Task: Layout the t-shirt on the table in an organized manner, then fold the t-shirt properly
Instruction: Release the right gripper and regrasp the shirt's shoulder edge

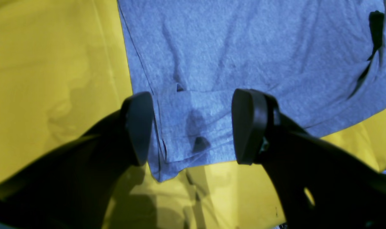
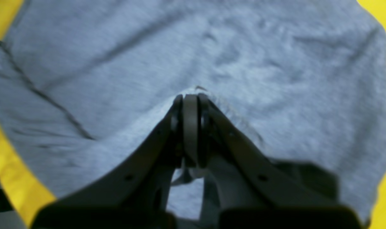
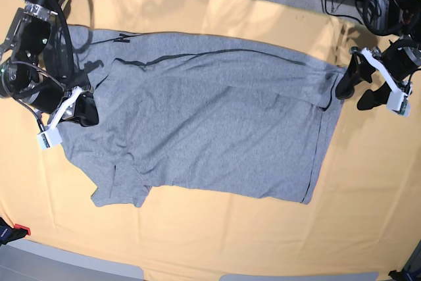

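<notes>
Here the t-shirt (image 3: pixel 210 123) lies plain grey side up, across the middle of the table (image 3: pixel 217 241), with its far side bunched in a long loose fold and one sleeve folded at the lower near corner. The right gripper (image 2: pixel 190 95) is fully closed, pinching a raised fold of the shirt's cloth at the collar end. The left gripper (image 1: pixel 193 127) stands wide open, its two black fingers (image 1: pixel 138 127) straddling a corner of the hem at the opposite end, gripping nothing.
</notes>
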